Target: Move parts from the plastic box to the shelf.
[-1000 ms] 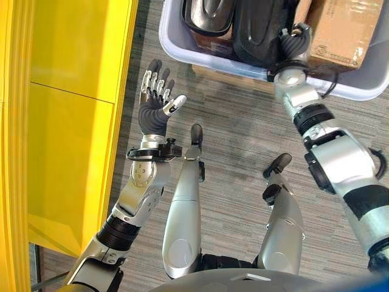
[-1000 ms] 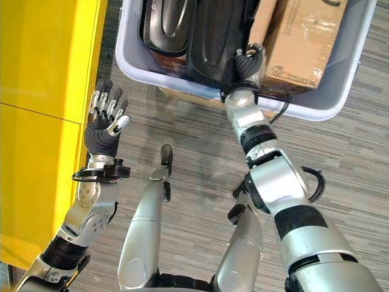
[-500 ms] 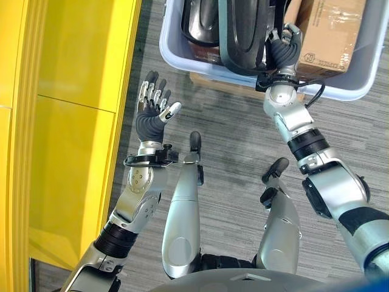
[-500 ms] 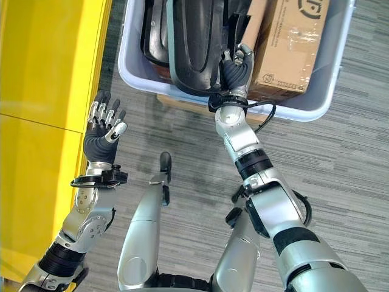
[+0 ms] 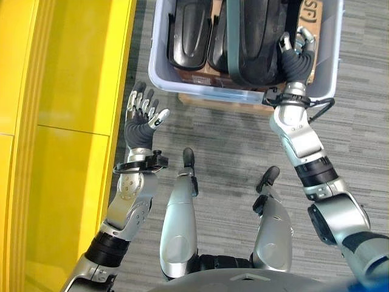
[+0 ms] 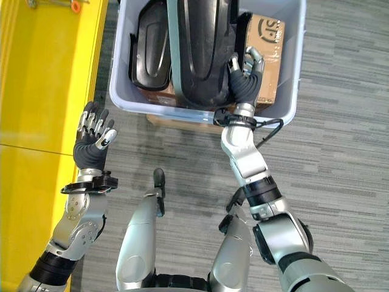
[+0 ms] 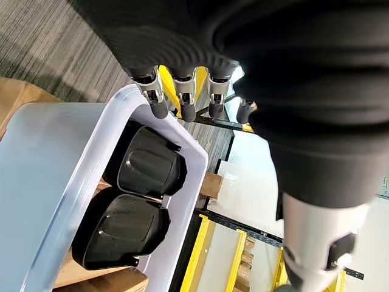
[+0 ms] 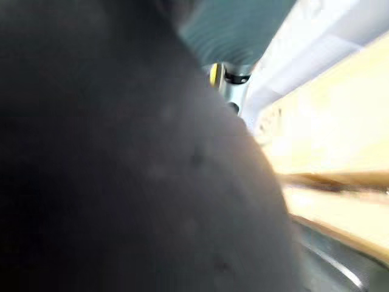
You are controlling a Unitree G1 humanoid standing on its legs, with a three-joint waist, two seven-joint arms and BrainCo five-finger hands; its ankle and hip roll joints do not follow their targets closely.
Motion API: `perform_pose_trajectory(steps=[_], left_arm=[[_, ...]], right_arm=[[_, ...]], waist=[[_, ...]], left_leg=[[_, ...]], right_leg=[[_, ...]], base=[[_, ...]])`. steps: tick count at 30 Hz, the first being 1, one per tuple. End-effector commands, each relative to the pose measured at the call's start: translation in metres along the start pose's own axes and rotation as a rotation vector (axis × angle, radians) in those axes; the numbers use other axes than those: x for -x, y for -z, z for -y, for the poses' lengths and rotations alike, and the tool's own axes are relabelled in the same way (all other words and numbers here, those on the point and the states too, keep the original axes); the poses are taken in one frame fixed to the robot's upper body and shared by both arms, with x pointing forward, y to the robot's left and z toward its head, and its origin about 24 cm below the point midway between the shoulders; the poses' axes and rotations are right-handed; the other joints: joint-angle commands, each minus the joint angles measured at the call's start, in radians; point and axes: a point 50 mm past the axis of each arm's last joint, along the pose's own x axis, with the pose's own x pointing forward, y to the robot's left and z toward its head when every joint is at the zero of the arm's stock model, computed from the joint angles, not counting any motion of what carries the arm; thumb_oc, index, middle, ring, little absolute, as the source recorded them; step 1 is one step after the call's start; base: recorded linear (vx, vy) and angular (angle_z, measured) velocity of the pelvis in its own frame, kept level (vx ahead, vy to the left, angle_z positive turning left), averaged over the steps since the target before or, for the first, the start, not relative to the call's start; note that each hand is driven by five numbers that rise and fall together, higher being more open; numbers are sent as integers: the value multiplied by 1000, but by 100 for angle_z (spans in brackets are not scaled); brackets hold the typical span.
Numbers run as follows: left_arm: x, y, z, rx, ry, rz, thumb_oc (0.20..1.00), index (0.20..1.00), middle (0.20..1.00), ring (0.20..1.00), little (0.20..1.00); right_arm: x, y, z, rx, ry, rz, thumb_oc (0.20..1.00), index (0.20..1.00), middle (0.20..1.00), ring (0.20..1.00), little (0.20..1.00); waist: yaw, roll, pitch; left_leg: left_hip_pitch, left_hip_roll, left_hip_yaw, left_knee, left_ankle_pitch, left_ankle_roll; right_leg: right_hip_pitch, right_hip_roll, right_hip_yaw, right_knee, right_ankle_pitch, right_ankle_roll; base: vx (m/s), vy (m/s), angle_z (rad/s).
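Right hand (image 6: 244, 82) above pale lavender plastic box (image 6: 117, 79), fingers curled on large black moulded plastic part (image 6: 200, 45) lifted above the others there. Left hand (image 5: 140, 118) spread, empty, beside yellow shelf (image 5: 67, 91).

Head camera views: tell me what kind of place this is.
Probably a factory or warehouse floor: a yellow shelf unit stands beside a grey plastic box holding large black moulded parts and a cardboard carton, on grey carpet flooring.
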Motion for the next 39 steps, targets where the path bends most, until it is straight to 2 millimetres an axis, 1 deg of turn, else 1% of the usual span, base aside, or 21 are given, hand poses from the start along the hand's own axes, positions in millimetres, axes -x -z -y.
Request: perform_pose_trajectory(steps=[1, 5, 7, 12, 19, 22, 23, 24, 25, 28, 29, 30, 31, 32, 33, 34, 35, 36, 37, 38, 39], left_arm=[[12, -15, -1, -22, 47, 55, 1000, 1000, 1000, 1000, 1000], [18, -10, -12, -47, 17, 20, 1000, 1000, 1000, 1000, 1000], [22, -5, -21, -49, -18, -9, 1000, 1000, 1000, 1000, 1000], [35, 7, -39, -54, -69, -92, 1000, 1000, 1000, 1000, 1000], [51, 18, -56, -38, -133, -168, 1000, 1000, 1000, 1000, 1000], [60, 21, -62, -34, -168, -191, 1000, 1000, 1000, 1000, 1000], [60, 21, -62, -34, -168, -191, 1000, 1000, 1000, 1000, 1000], [65, 23, -65, -31, -193, -201, 1000, 1000, 1000, 1000, 1000], [65, 23, -65, -30, -193, -202, 1000, 1000, 1000, 1000, 1000], [74, 27, -69, -27, -228, -225, 1000, 1000, 1000, 1000, 1000], [78, 30, -69, -26, -245, -241, 1000, 1000, 1000, 1000, 1000], [78, 30, -69, -26, -245, -242, 1000, 1000, 1000, 1000, 1000], [77, 32, -68, -30, -242, -249, 1000, 1000, 1000, 1000, 1000], [77, 32, -68, -30, -242, -249, 1000, 1000, 1000, 1000, 1000], [76, 33, -68, -30, -242, -246, 1000, 1000, 1000, 1000, 1000], [75, 33, -67, -12, -242, -241, 1000, 1000, 1000, 1000, 1000], [75, 34, -66, 2, -243, -241, 1000, 1000, 1000, 1000, 1000], [75, 34, -66, 2, -243, -241, 1000, 1000, 1000, 1000, 1000], [73, 36, -63, 35, -244, -245, 1000, 1000, 1000, 1000, 1000], [71, 36, -61, 40, -232, -251, 1000, 1000, 1000, 1000, 1000], [69, 36, -60, 35, -223, -252, 1000, 1000, 1000, 1000, 1000]], right_arm=[[0, -27, 20, -39, 7, 184, 200, 200, 200, 200, 200], [17, -10, 24, -13, -39, 124, 200, 200, 200, 200, 200], [37, 7, 28, -43, -89, 36, 200, 200, 200, 200, 200], [69, 40, 50, -44, -168, -149, 200, 200, 200, 200, 200], [90, 58, 68, -46, -216, -274, 200, 200, 200, 200, 200], [88, 54, 73, -42, -226, -257, 200, 200, 200, 200, 200], [88, 54, 73, -42, -226, -257, 200, 200, 200, 200, 200], [86, 53, 76, -34, -226, -245, 200, 200, 200, 200, 200], [86, 53, 76, -34, -226, -245, 200, 200, 200, 200, 200], [83, 49, 81, -11, -222, -219, 200, 200, 200, 200, 200], [84, 48, 88, 8, -201, -215, 200, 200, 200, 200, 200], [84, 48, 88, 8, -201, -215, 200, 200, 200, 200, 200], [84, 48, 94, 27, -186, -214, 200, 200, 200, 200, 200], [84, 48, 94, 27, -186, -214, 200, 200, 200, 200, 200], [84, 48, 96, 44, -178, -210, 200, 200, 200, 200, 200], [87, 50, 100, 55, -158, -223, 200, 200, 200, 200, 200], [89, 51, 101, 50, -146, -233, 200, 200, 200, 200, 200], [89, 51, 101, 50, -146, -233, 200, 200, 200, 200, 200], [93, 54, 101, 25, -117, -253, 200, 200, 200, 200, 200], [98, 55, 105, 28, -97, -269, 200, 200, 200, 200, 200], [100, 55, 108, 32, -81, -274, 200, 200, 200, 200, 200]], waist=[[-8, -3, -93], [-21, -3, -124], [-30, -2, -147], [-45, 8, -219], [-41, 29, -275], [-23, 49, -307], [-24, 49, -307], [-7, 60, -311], [-9, 63, -312], [14, 83, -320], [26, 94, -319], [24, 94, -318], [21, 90, -307], [21, 89, -307], [16, 77, -303], [11, 68, -296], [4, 62, -295], [4, 62, -295], [-13, 56, -297], [-39, 54, -307], [-49, 56, -307]], left_leg=[[154, 5, -66, -147, 3, -32], [200, 22, -52, -169, 10, -36], [249, 45, -37, -193, 13, -47], [339, 87, -17, -238, 36, -63], [418, 142, -18, -267, 81, -79], [438, 178, -48, -277, 167, -93], [438, 179, -49, -277, 167, -93], [428, 189, -66, -277, 231, -111], [426, 191, -69, -278, 233, -112], [405, 212, -105, -332, 370, -153], [385, 224, -86, -370, 443, -164], [385, 224, -88, -372, 445, -165], [365, 214, -29, -339, 408, -131], [364, 213, -29, -336, 406, -130], [368, 213, 1, -291, 371, -131], [371, 218, 30, -214, 314, -115], [378, 227, 54, -194, 287, -109], [378, 227, 54, -194, 287, -109], [396, 257, 111, -156, 265, -107], [440, 298, 198, -156, 245, -112], [456, 306, 231, -142, 230, -113]], right_leg=[[1, -71, 108, 76, -47, 84], [22, -60, 115, 65, -46, 84], [50, -44, 115, 61, -63, 85], [103, -16, 113, 68, -97, 85], [158, 34, 104, 123, -179, 64], [201, 85, 84, 124, -214, 38], [202, 85, 83, 123, -214, 37], [227, 110, 66, 99, -225, 21], [229, 112, 63, 96, -224, 20], [268, 153, 19, 27, -230, -5], [285, 155, -23, 18, -245, -16], [286, 155, -25, 18, -246, -16], [282, 142, -62, 41, -255, -35], [281, 141, -62, 42, -256, -35], [286, 129, -71, 54, -278, -34], [278, 106, -109, 83, -278, -43], [277, 95, -128, 98, -276, -43], [277, 95, -128, 98, -276, -43], [275, 67, -162, 139, -281, -41], [269, 36, -208, 186, -281, -38], [263, 5, -233, 225, -283, -31]], base=[[49, -52, -4], [46, -58, -13], [63, -90, -18], [87, -116, -20], [65, -134, -5], [35, -154, 2], [-18, -157, 10], [-21, -102, 17], [-36, -143, 22], [-59, -108, 35], [-62, -64, 48], [-116, -90, 65], [-74, -58, 58], [-77, -113, 78], [-122, -90, 82], [-155, -101, 82], [-152, -45, 60], [-90, 18, 50], [-111, 82, 57], [-154, 142, 77], [-99, 182, 88]])
